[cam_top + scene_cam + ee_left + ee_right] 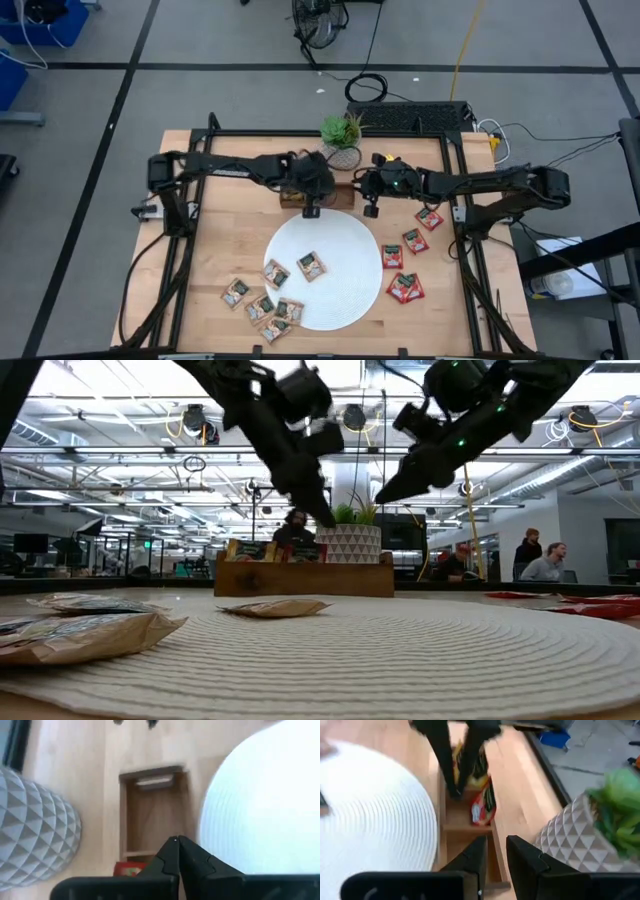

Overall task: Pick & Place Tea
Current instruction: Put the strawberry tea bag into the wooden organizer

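Red tea sachets (405, 287) lie on the wood at the table's right. Tan ones (260, 305) lie at the near left, and two tan ones (310, 265) lie flat on the white plate (350, 290). More sachets (482, 805) stand in the wooden tray (345, 196) at the plate's far edge. My left gripper (311, 208) hangs shut and empty above the tray's middle, slanting down. My right gripper (492, 852) hovers just right of the tray, its fingers a little apart with nothing between them.
A potted plant in a faceted white pot (341, 150) stands right behind the tray. The black frame rails (460, 200) run along the table's edges. In the left wrist view one tray compartment (155, 815) is bare, and a red sachet (130, 868) shows in the compartment beside it.
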